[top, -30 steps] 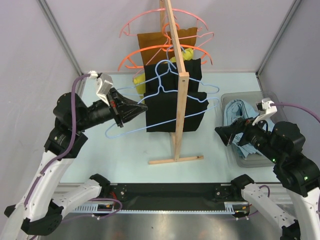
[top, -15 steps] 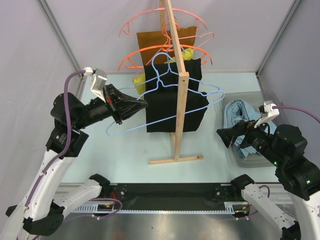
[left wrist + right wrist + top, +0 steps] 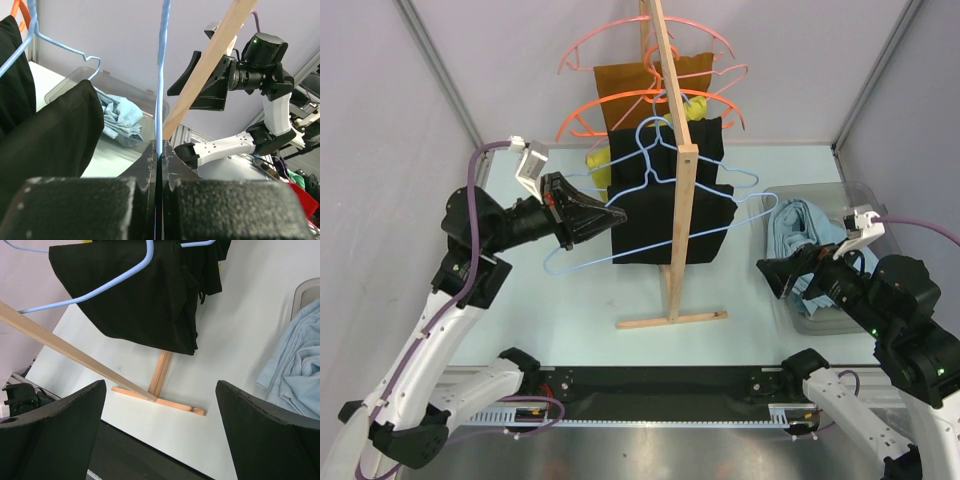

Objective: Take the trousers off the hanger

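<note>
**A:** Start at the left edge. What is the left gripper (image 3: 617,216) doing?

**B:** Its fingers are pinched tight on the wire of the hanger (image 3: 162,75). In the wrist view the blue wire runs straight up out of the closed tips. The hanger is bare and reaches across the wooden rack (image 3: 675,200) in the middle of the desk, in front of the black garments (image 3: 650,235).

**A:** And the trousers?

**B:** The trousers (image 3: 798,228) lie crumpled in the clear bin (image 3: 830,186) by the right edge, well apart from the hanger. I judge the removal itself is done.

**A:** The right gripper?

**B:** The right gripper (image 3: 775,277) hovers near the bin with its fingers spread wide, holding nothing.

**A:** So what is the step in hand?

**B:** Probably dealing with the empty hanger. The pinch should be kept firm, because thin wire can twist in the pads. The hanger should move slowly and be kept clear of the rack post. Otherwise its far end may snag the black cloth or tip the rack. I cannot tell whether its hook rests on anything.
</note>
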